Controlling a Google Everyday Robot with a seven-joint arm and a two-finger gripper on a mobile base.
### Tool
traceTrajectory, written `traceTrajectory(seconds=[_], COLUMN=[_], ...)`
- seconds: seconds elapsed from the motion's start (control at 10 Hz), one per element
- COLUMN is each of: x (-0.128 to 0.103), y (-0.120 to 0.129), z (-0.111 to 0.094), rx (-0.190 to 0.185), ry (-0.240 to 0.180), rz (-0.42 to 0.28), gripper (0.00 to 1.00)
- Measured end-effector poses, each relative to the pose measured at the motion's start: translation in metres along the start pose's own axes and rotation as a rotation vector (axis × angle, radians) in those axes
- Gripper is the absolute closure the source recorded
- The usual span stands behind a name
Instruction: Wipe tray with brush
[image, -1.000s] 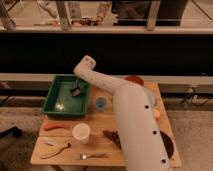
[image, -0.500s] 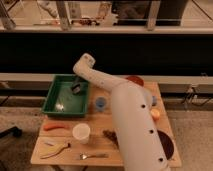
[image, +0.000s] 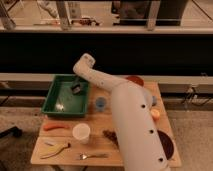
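Note:
The green tray stands at the back left of the wooden table. My white arm reaches over from the right, and its gripper hangs down inside the tray's far right part. The gripper is shut on a small dark brush, whose head is held above the tray's bottom near the right wall. The fingers themselves are mostly hidden behind the dark brush and the wrist.
A blue cup stands just right of the tray. In front are an orange carrot, a white cup, a yellow black-tipped object and a fork. A red bowl sits at the back right.
The gripper with the brush barely moved inside the tray. Nothing else on the table moved.

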Motion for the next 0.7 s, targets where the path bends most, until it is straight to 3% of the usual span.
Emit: traceTrajectory(seconds=[0.4,0.7], x=[-0.056,-0.073], y=[-0.027,-0.030], z=[-0.013,-0.020], rx=[0.043,0.052], ry=[-0.112,-0.159], rz=[0.010,0.015], gripper=[1.00,1.00])
